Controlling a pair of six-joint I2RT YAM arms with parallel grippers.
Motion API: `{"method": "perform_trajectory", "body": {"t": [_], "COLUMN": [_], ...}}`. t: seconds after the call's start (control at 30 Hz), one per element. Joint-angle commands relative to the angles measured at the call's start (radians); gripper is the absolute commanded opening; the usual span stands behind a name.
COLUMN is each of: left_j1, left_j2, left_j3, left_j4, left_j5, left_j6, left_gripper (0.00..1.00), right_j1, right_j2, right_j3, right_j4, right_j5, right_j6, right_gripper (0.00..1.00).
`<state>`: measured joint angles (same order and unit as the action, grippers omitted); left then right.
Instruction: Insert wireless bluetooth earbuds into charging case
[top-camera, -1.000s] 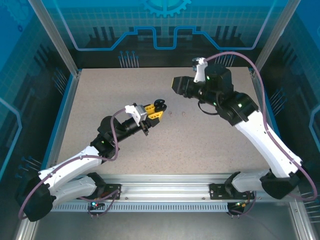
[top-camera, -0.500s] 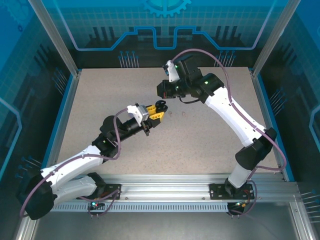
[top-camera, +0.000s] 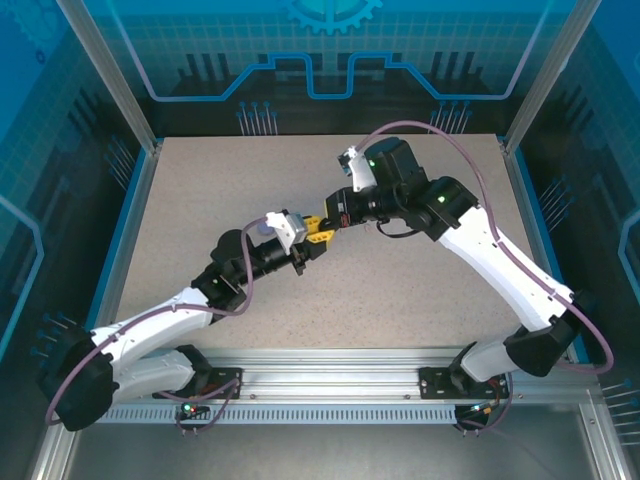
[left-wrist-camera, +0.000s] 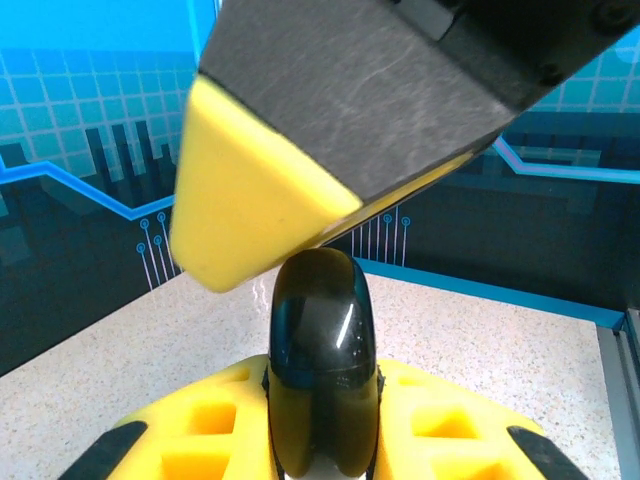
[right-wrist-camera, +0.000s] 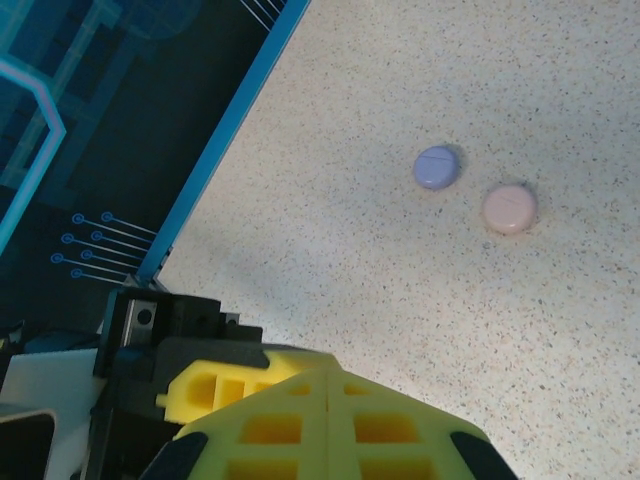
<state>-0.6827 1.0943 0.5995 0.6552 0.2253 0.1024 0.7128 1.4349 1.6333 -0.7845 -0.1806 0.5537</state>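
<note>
At table (top-camera: 420, 290) centre, black case (left-wrist-camera: 320, 360) pinched edge-on in left gripper (top-camera: 317, 232), lower edge cut off; right gripper (right-wrist-camera: 330, 395), pressed together, at its 11 o'clock. Lavender case (right-wrist-camera: 437, 167), pink case (right-wrist-camera: 509, 208) beyond; earbuds not discernible.

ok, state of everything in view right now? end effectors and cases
left end effector: shut on the black case.
black case: held on edge, off the table; looks closed.
right end effector: shut, empty, tip right at the black case's top; contact unclear.
lavender case: flat on the table, closed.
pink case: flat on the table, closed, beside the lavender case, not touching it.
</note>
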Motion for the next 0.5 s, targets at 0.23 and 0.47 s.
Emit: {"method": "perform_trajectory", "body": {"t": [0.23, 0.47], "left_j1": [0.005, 0.037], "left_j2": [0.025, 0.029], "left_j3": [-0.041, -0.145], "left_j4": [0.028, -0.13], "left_j5": [-0.116, -0.305], "left_j6": [-0.217, -0.574], "left_gripper": [0.0, 0.0], "right_j1": [-0.127, -0.173], "right_j2": [-0.152, -0.199], "right_j3": [-0.156, -0.293], "right_j4": [0.106, 0.14], "right_j5": [0.164, 0.167], "right_j6": [0.139, 0.153], "right_gripper": [0.41, 0.57]}}
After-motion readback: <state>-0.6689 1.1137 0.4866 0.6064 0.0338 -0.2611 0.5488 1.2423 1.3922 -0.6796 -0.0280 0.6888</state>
